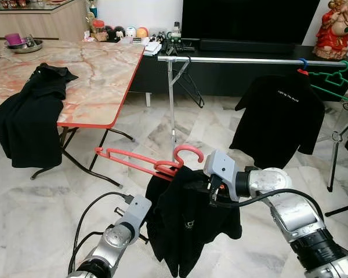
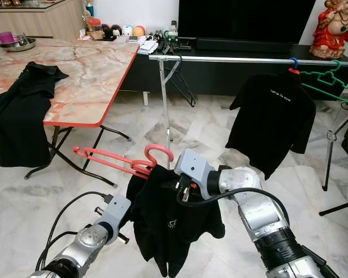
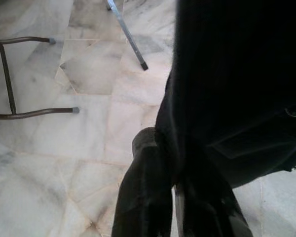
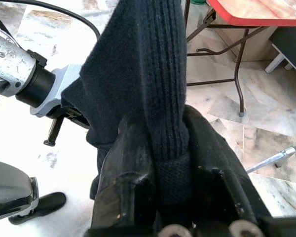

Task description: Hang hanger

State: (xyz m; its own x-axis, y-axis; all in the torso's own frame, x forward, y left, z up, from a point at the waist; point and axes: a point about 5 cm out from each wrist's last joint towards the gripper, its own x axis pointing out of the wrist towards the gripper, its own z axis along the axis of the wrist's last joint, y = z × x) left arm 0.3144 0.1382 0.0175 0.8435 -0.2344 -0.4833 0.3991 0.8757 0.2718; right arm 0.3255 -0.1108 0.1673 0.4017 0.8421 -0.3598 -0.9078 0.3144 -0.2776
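I'm holding a black shirt (image 1: pixel 188 223) up in front of me, over open marble floor (image 1: pixel 35 214), with the red hanger (image 1: pixel 153 164) poking out of its collar and slanting off to my left. My right gripper (image 4: pixel 160 163) is pinching the shirt's ribbed collar, fingers (image 4: pixel 130 163) clamped tight on the fabric; the right wrist view is showing that clearly, while the head views are hiding those fingers behind the cloth. My left gripper (image 3: pixel 172 197) is sitting low against the shirt's left edge; the left wrist view is showing dark cloth draped between its fingers, seemingly pinched there.

The rail (image 1: pixel 243 59) is standing well ahead, with bare bar between its upright pole (image 1: pixel 171 104) and a hung black T-shirt (image 1: pixel 278 116) to the right. The table (image 1: pixel 98 87), another black garment (image 1: pixel 26 119) draped over its edge, is bordering my left side.
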